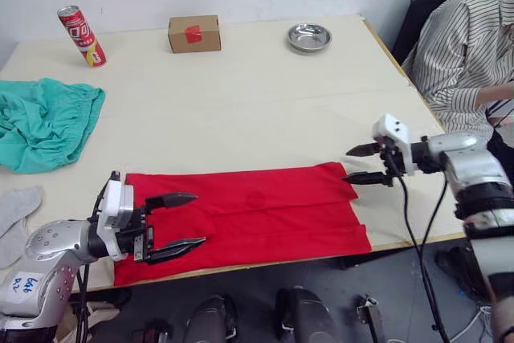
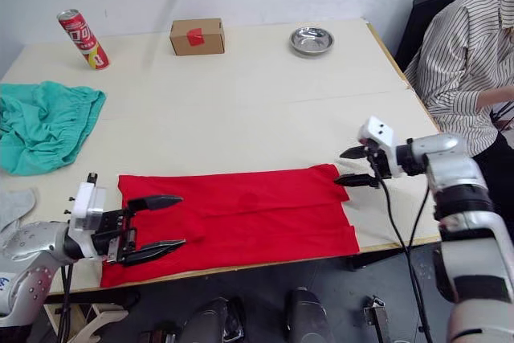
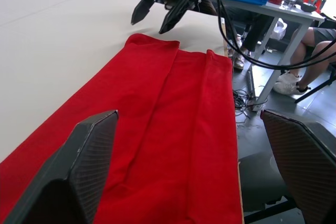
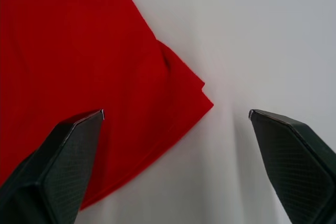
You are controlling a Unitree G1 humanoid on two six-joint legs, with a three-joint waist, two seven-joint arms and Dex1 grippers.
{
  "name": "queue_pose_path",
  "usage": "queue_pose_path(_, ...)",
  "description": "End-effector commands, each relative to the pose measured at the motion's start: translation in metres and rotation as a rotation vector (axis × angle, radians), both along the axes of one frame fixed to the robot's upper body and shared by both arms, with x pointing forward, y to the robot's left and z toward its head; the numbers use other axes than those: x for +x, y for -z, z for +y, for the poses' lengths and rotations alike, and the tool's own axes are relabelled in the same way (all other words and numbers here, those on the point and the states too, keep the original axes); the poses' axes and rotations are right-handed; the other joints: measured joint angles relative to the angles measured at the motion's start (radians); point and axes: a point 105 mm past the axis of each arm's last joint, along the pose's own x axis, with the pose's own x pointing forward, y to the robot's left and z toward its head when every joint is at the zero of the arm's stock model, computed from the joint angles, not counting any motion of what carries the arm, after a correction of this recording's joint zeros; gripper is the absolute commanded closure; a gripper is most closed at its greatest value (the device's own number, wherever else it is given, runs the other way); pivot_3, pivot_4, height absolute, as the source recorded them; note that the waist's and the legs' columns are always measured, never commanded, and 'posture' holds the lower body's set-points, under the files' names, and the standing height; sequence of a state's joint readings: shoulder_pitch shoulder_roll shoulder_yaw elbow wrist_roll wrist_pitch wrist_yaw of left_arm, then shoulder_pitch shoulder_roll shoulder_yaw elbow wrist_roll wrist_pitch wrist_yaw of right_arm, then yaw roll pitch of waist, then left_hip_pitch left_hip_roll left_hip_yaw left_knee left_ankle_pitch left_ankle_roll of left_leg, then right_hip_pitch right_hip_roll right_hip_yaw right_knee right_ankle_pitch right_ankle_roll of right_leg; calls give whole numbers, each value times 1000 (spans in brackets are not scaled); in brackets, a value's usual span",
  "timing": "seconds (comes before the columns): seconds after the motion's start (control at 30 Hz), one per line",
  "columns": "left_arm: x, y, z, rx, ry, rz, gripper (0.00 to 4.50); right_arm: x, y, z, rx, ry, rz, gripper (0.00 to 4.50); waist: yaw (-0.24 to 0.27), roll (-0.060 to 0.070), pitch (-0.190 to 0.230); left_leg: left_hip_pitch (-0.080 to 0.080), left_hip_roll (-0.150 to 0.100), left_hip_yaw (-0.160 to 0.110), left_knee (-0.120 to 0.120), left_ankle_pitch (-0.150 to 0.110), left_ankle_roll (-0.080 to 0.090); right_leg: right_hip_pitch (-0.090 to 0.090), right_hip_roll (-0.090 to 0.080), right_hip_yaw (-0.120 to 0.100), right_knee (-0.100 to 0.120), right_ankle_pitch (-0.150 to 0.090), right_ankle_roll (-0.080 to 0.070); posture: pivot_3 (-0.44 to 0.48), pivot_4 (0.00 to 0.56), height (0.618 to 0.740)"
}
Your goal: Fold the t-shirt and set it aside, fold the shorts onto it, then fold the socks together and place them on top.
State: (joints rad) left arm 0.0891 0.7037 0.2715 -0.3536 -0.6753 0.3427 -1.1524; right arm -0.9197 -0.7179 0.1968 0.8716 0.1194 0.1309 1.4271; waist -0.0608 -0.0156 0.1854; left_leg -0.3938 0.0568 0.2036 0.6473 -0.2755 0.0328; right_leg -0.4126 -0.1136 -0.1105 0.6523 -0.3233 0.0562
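Right now the t-shirt (image 1: 249,210) lies flat along the near edge of the bench (image 1: 241,110), already folded lengthwise into a long red band. Your left gripper (image 1: 177,225) hangs over its left end with fingers spread and empty; your right gripper (image 1: 365,163) sits just off the far right corner, also parted and holding nothing. Treat the cloth as light, limp and layered: it will likely sag and slide apart if you pinch only the top ply. Take both layers at the end corners, close to the edge, and carry the fold over low. The shorts (image 1: 44,122) lie crumpled at the left, the socks (image 1: 14,213) beside them at the bench's left edge.
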Motion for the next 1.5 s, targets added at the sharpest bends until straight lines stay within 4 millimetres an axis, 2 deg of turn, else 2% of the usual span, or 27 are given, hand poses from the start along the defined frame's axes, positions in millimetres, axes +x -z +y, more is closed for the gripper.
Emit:
queue_pose_path(0.03, -4, -7, -7, -2, 29, -61, 65, 10, -2, 5, -49, -15, -27, 0, 0, 0, 0, 0, 0, 0, 0, 0, 0, 0, 0, 0, 0, 0, 0, 0, 150, 740)
queue_pose_path(0.17, -3, -7, -7, -5, 21, -68, 65, 15, 5, 16, -83, -39, -2, 0, -1, 0, 0, 0, 0, 0, 1, 0, 1, 0, 0, 0, 0, 0, 0, 0, 150, 740)
queue_pose_path(0.27, -4, -5, -7, -3, 15, -74, 0, 12, 11, 19, -139, -91, 38, 936, -2, 0, 0, 0, 0, -1, 2, 0, 0, 0, 0, 0, 1, 0, 0, 0, 150, 740)
queue_pose_path(0.33, -3, -6, -7, -4, 10, -80, 0, 10, 12, 19, -159, -112, 55, 1739, -2, 0, 0, 0, 0, -1, 1, 0, 0, 0, 0, 0, 0, 0, 0, 0, 150, 740)
queue_pose_path(0.37, -3, -7, -7, -4, 7, -84, 0, 9, 11, 20, -156, -119, 70, 1977, -2, 0, 0, 0, 0, -1, 1, 0, 0, 0, 0, 0, 0, 0, 0, 0, 150, 740)
queue_pose_path(0.5, 0, -6, -7, 1, -8, -94, 0, 9, 0, 25, -126, -167, 51, 3184, -2, 0, 0, 0, 0, -1, 1, 0, 0, 0, 0, 0, 0, 0, 0, 0, 150, 740)
queue_pose_path(0.6, 5, -7, -6, 3, -33, -111, 0, 11, -7, 23, -186, -168, 40, 4267, -2, 1, 0, 0, 0, -1, 1, 0, 0, 0, 0, 0, 1, 0, 0, 0, 150, 740)
queue_pose_path(0.63, 7, -7, -5, 1, -48, -121, 0, 14, -10, 22, -207, -162, 25, 4460, -3, 1, 0, 0, 0, -1, 1, 0, 0, 0, 0, 0, 1, 0, 0, 0, 150, 740)
queue_pose_path(0.77, 18, -10, 1, -56, -155, -142, 0, 32, -32, 32, -250, -126, -143, 4460, -9, 1, 1, 0, 0, -1, 1, 0, 0, 0, 0, 0, 1, 0, 0, 0, 150, 740)
queue_pose_path(0.93, 35, 0, 12, -55, -301, -179, 0, 69, -59, 52, -291, 59, -417, 4460, -24, 1, 1, -1, 0, -1, 1, 0, -1, 0, 0, 0, 1, 0, 0, 0, 150, 740)
queue_pose_path(1.07, 46, 0, 15, -86, -361, -183, 0, 86, -68, 65, -305, 181, -545, 4460, -25, 1, 1, -1, 0, -1, 1, 0, -1, -1, 0, 0, 1, 0, 0, 0, 150, 740)
queue_pose_path(1.17, 54, 1, 20, -52, -383, -198, 0, 92, -69, 71, -283, 236, -564, 4460, -24, 1, 1, -3, 0, -1, 1, 1, -1, -2, 0, -1, 2, 0, 0, 0, 150, 740)
queue_pose_path(1.3, 64, -3, 30, -40, -401, -203, 0, 89, -64, 73, -219, 237, -484, 4460, -21, 1, 1, -6, 0, -1, 1, 2, 1, -3, 0, -2, 1, 0, 0, 0, 150, 740)
queue_pose_path(1.4, 72, -4, 35, -26, -383, -153, 0, 86, -72, 55, -185, 259, -462, 3805, -21, 1, 1, -7, 0, -1, 2, 2, 2, -4, 1, -2, 2, 1, 1, 0, 150, 740)
queue_pose_path(1.5, 81, -9, 36, -33, -369, -116, 0, 79, -82, 30, -95, 309, -381, 2758, -19, 1, 1, -9, 0, -1, 2, 3, 2, -5, 1, -2, 2, 1, 1, 0, 150, 740)
